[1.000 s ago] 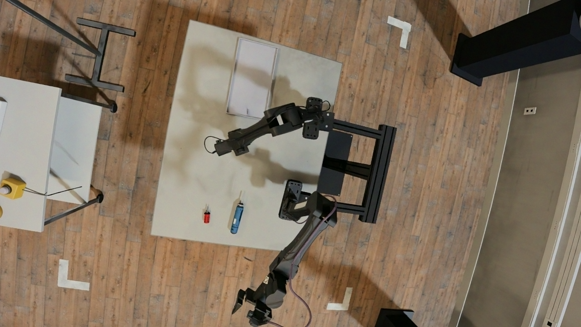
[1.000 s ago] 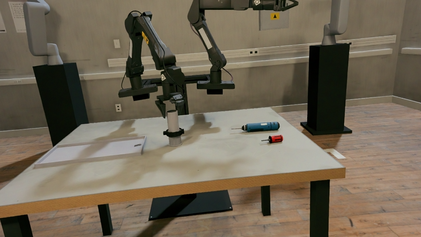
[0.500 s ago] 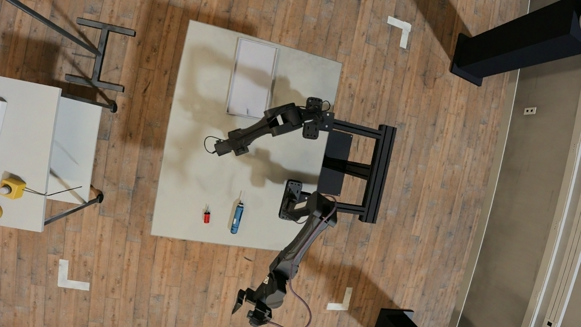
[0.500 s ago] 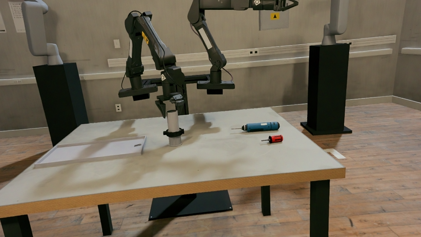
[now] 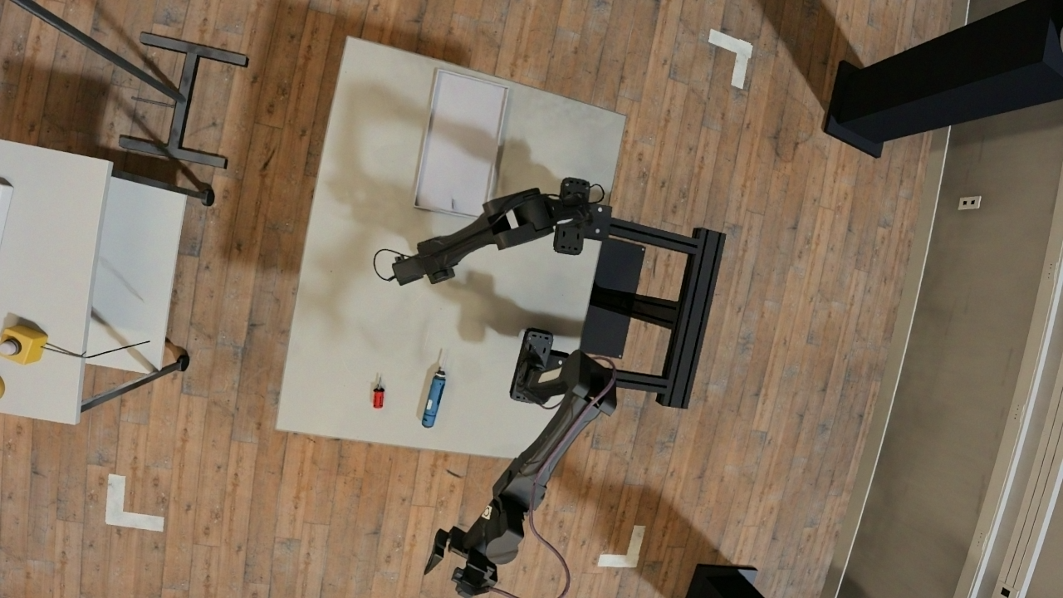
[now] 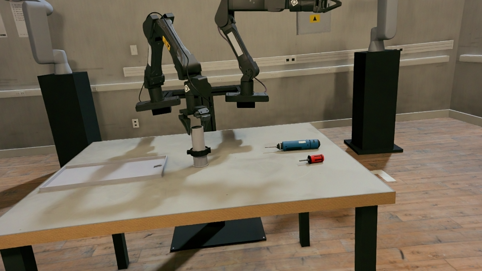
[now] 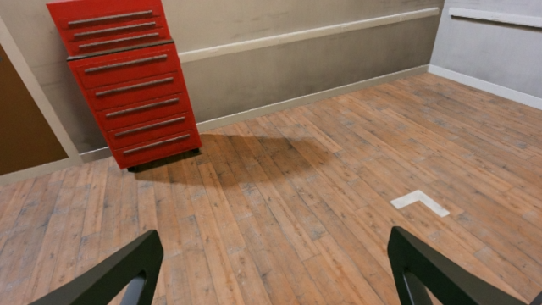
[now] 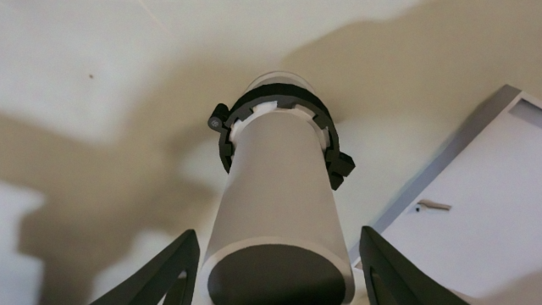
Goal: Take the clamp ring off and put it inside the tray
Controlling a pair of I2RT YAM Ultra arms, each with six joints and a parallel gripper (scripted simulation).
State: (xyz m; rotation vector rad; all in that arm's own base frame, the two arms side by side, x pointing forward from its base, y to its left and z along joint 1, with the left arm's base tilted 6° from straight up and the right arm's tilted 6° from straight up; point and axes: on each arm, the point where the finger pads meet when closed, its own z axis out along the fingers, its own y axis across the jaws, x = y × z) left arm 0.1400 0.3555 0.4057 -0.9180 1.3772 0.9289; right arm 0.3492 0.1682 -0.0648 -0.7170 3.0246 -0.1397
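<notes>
The link tube [image 6: 197,138] [image 8: 279,182] stands upright, open end up, right jaws [image 6: 194,128] parted wide, gripping nothing.

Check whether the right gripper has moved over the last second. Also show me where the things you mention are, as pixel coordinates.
No: in the exterior view the right gripper [image 6: 194,125] [image 8: 277,238] keeps the same place, just above and behind the link tube's [image 6: 197,138] [image 8: 279,182] top end.
</notes>
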